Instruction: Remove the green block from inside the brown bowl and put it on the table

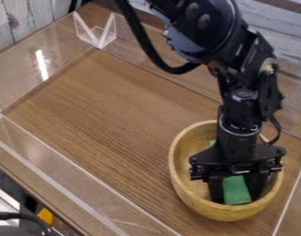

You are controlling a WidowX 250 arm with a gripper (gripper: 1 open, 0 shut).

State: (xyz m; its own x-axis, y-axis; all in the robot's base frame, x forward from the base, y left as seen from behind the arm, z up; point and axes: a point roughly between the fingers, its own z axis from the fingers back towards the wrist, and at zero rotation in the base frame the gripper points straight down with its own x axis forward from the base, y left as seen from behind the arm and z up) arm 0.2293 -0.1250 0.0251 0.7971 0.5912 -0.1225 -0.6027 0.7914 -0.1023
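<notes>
A: What did the surface and surroundings look like?

B: The counter (pixel 103 101) was a broad brown top with straight wood grain running across it, fenced by clear acrylic walls (pixel 42 57) that caught pale glare along the 9 to 11 o'clock side. A small clear angled piece (pixel 94 30) stood at about 11 o'clock. A darker edge ran beyond the wall at 7 o'clock, too dim to identify.

A: And the objects?

B: The brown bowl (pixel 187 175) sat on the counter at roughly 5 o'clock, round, thick-rimmed, light tan wood with faint grain. Inside it lay the green block (pixel 235 189), a flat matte bright green bar, its lower part showing between the fingers and a bit of its far end behind the gripper.

A: Where was the arm?

B: The black arm (pixel 215 41), glossy and jointed with cables, came in from 12 o'clock and pointed straight down into the bowl. The end effector (pixel 235 177) was down inside the bowl with its dark fingers (pixel 213 182) drawn in on either side of the green block, closed against it. The block was inside the bowl, not on the counter
</notes>
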